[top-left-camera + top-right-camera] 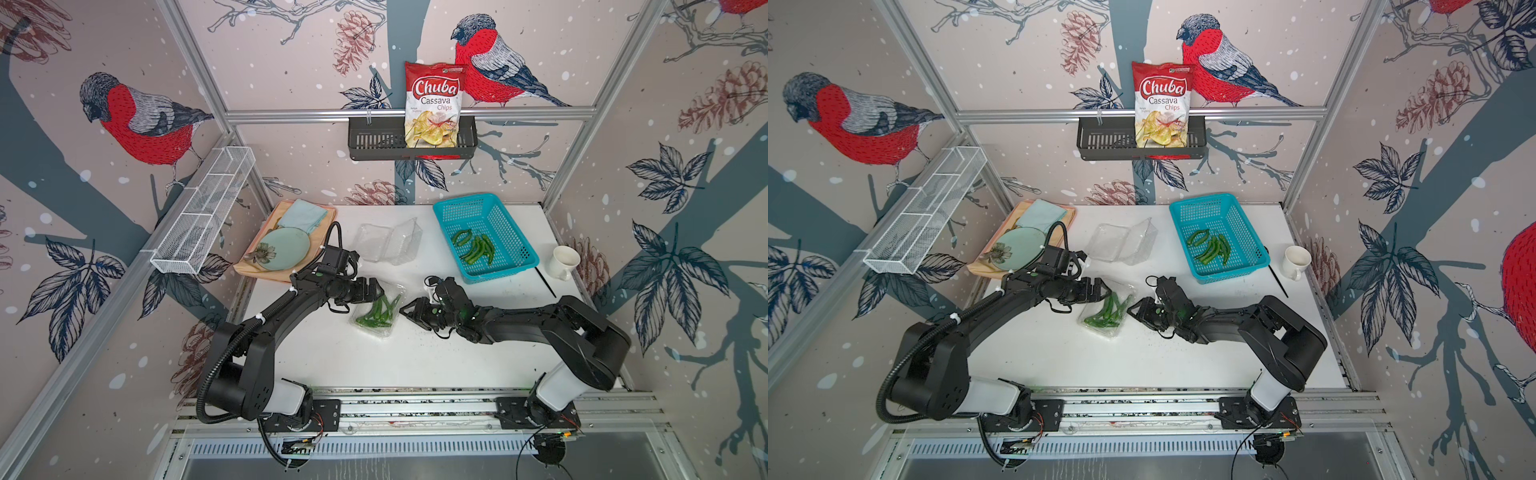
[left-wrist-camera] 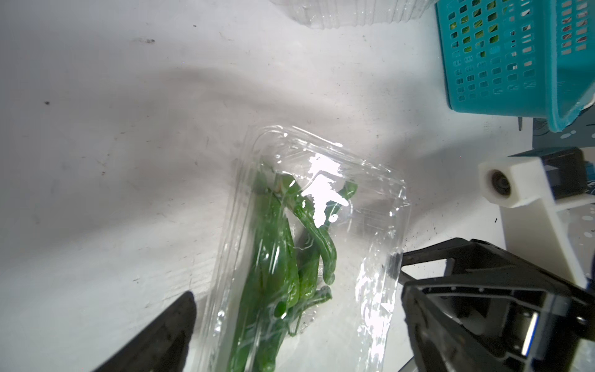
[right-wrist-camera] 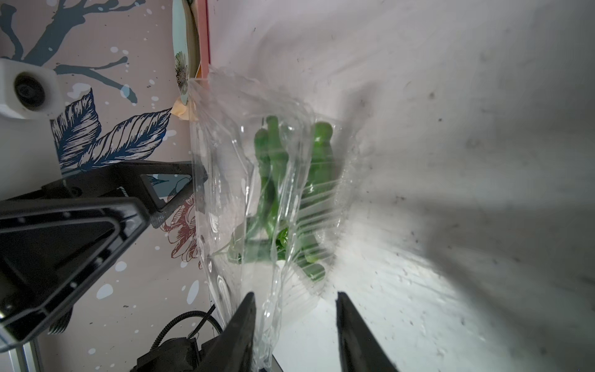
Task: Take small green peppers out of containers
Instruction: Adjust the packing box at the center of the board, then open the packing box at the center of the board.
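Starting far to the left of the left fingers: one peach tray (image 1: pixel 249 266) carrying one pale green plate (image 1: pixel 286 247) and one folded blue cloth (image 1: pixel 303 214). Next, the left gripper (image 1: pixel 376 291), fingers (image 2: pixel 174 328) spread wide and clamping nothing. Just beside that visible finger lies the full clamshell (image 2: pixel 380 206), one of two clear boxes on the table. It sits right between the two pairs of fingers, and the boxed peppers (image 1: pixel 376 309) show green through the plastic: at least four, though glare stops an exact count. Beyond both pairs of fingertips is the empty clamshell (image 1: pixel 388 243), hinged open.

Across now to the right gripper (image 3: pixel 296 322): its fingers (image 3: pixel 241 328) stand apart, with the full clamshell's thin plastic edge in the gap against one finger and daylight beside the other. Behind these fingers and off to their right stands one turquoise basket (image 1: pixel 507 232) holding the loose peppers (image 1: pixel 476 249), roughly six or seven. Furthest right, one white mug (image 1: pixel 564 262).
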